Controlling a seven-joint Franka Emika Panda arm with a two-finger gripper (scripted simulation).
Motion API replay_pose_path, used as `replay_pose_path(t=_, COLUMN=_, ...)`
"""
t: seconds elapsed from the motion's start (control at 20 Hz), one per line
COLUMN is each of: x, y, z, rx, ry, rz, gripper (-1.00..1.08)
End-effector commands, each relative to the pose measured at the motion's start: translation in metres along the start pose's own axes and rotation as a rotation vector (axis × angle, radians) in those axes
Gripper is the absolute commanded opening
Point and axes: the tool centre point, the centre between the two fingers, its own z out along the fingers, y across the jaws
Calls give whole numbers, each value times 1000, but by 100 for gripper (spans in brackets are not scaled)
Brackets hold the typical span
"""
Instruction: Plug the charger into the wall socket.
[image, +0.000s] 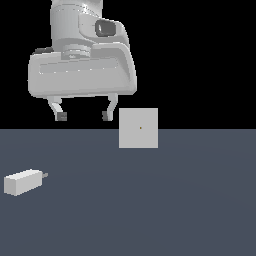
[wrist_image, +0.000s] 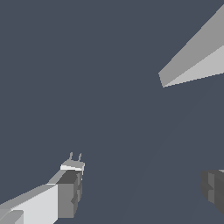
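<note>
The charger (image: 22, 182), a small white block with a short grey prong pointing to the exterior view's right, lies on the dark floor at the exterior view's left. My gripper (image: 84, 116) hangs open well above it, with nothing between its fingers. The wall socket (image: 138, 128), a light-grey upright square plate with a dark dot at its centre, stands just to the exterior view's right of the gripper's fingertips. In the wrist view the charger (wrist_image: 72, 165) peeks out from behind one finger (wrist_image: 70, 192), prongs showing, and the wall socket (wrist_image: 197, 61) appears edge-on, far from the gripper (wrist_image: 142, 190).
The dark blue-grey floor (image: 175, 200) spreads around the charger and the socket. Behind it the background is black. No other objects show.
</note>
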Motion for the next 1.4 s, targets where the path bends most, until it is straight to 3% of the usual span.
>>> replay_pose_path(t=0.0, x=-8, y=-10, z=7, rx=-1, ry=16, rz=24, gripper=100)
replay_pose_path(t=0.75, x=-41, y=-64, z=42, rx=-16, ry=94, rz=138, gripper=100)
replay_pose_path(t=1.35, x=-49, y=-82, z=55, rx=-24, ry=119, rz=177, gripper=100)
